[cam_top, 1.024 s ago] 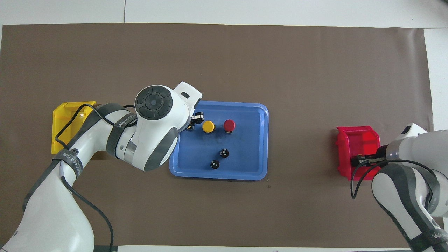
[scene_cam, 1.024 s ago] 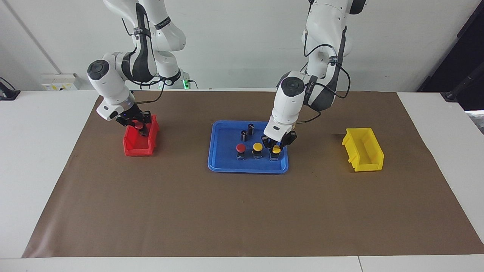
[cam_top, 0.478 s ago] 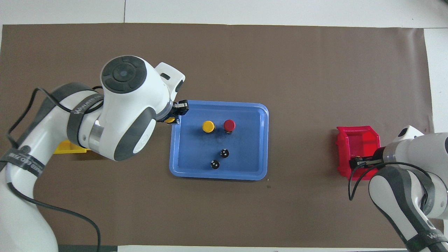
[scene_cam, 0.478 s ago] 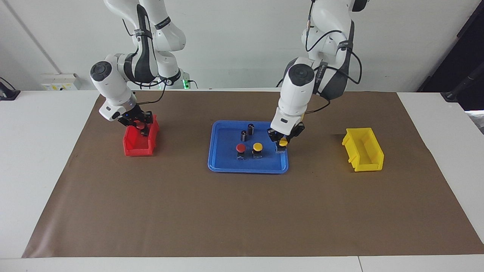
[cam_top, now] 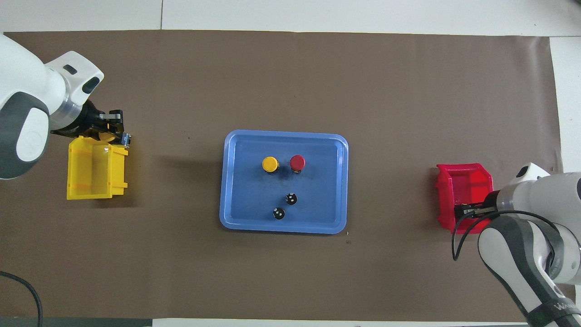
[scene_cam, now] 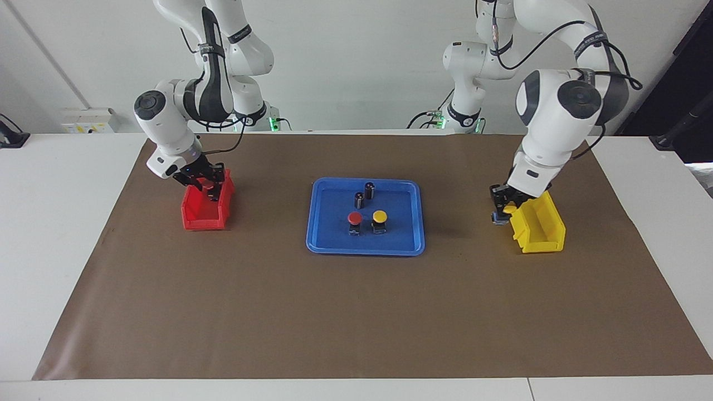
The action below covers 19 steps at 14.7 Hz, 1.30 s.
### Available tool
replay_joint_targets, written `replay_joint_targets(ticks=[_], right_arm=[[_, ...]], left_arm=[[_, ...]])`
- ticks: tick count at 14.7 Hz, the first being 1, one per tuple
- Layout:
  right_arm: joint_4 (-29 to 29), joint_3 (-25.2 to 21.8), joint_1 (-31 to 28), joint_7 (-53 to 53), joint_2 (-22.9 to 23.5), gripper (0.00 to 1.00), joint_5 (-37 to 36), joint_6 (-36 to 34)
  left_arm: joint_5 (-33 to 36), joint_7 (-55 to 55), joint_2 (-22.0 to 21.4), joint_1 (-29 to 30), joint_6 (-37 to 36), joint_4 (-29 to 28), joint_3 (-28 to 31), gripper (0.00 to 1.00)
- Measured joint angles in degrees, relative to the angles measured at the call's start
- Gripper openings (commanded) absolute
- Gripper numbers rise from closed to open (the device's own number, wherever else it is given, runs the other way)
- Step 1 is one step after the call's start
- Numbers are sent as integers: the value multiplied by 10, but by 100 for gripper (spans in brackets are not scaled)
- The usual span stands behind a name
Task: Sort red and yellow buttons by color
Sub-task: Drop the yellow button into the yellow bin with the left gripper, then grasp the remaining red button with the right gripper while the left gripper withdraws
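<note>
My left gripper [scene_cam: 503,210] is shut on a yellow button [scene_cam: 508,209] and holds it over the tray-side edge of the yellow bin [scene_cam: 539,225]; it also shows in the overhead view [cam_top: 110,130]. A red button [scene_cam: 354,218] and a second yellow button [scene_cam: 380,215] stand side by side in the blue tray [scene_cam: 328,242]. My right gripper [scene_cam: 203,184] hangs low over the red bin [scene_cam: 199,213], at the end nearer to the robots. No second red button shows clearly.
Two dark capless cylinders [scene_cam: 359,199] [scene_cam: 369,189] stand in the blue tray, nearer to the robots than the buttons. A brown mat [scene_cam: 356,312] covers the table. The yellow bin [cam_top: 91,170] and the red bin [cam_top: 463,184] sit at opposite ends of the table.
My left gripper lifted a yellow button out of the blue tray and carried it to the yellow bin. My right gripper stayed over the red bin.
</note>
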Motion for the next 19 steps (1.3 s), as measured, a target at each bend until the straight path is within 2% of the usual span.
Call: replay_joint_targets(ticks=[3, 6, 8, 10, 14, 18, 19], right_arm=[[36, 2, 1, -1, 0, 62, 0, -37], [98, 7, 11, -1, 0, 65, 0, -98], [152, 7, 32, 7, 3, 70, 0, -148], [231, 7, 69, 43, 23, 72, 1, -189], [391, 11, 176, 187, 117, 72, 12, -221], [569, 14, 282, 341, 266, 73, 17, -239], [600, 14, 303, 368, 301, 73, 17, -239]], left_arm=[[1, 72, -3, 56, 0, -17, 0, 1], [1, 91, -24, 78, 4, -69, -1, 1], [1, 91, -45, 83, 33, -118, -1, 1], [1, 91, -63, 85, 87, -170, -1, 1], [1, 91, -72, 86, 166, -234, -2, 1], [1, 91, -72, 96, 201, -267, -2, 3], [1, 91, -72, 100, 202, -270, -3, 20]])
